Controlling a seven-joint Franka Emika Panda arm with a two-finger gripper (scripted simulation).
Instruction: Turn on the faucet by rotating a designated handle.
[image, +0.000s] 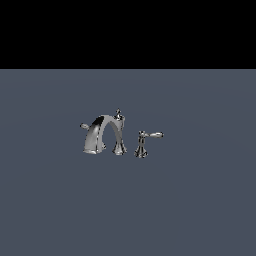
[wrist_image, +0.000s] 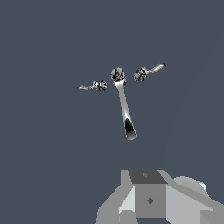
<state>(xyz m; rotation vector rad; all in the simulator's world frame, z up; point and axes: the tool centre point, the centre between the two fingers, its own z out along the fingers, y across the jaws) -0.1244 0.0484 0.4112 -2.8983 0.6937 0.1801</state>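
**Chrome lever out of reach: approach not yet made**

Chrome set, the faucet (image: 105, 135), stands alone on a flat blue-grey floor. In the exterior view the arm does not appear at all. The handle (image: 84, 126) shows only as a short rounded stub poking past the arched spout on the exterior view's left. The flared post with the long lever (image: 149, 136) stands apart on the exterior view's right and is not the target.

The wrist view looks down on the set. The spout runs toward the camera from the finial post. The handle (wrist_image: 88, 87) juts outward on one side of the post, and the long lever (wrist_image: 151, 70) juts out on the other.

The gripper (wrist_image: 149, 199) shows only as grey housing at the frame edge. Its fingertips are out of frame, so I cannot tell whether the jaws stand apart or together. Nothing is visibly held.

The handle lies well apart from the tool, ahead and below, off to one side of the spout.

Judgement: this is the approach step.
- Come down on the handle's outer side, clear of the spout arch.
- Meet the stub near its tip for leverage.
- Push in an arc about the lever's base rather than straight.

Risk: the rounded chrome tip may let a finger slide off, and drifting inward would foul the spout.
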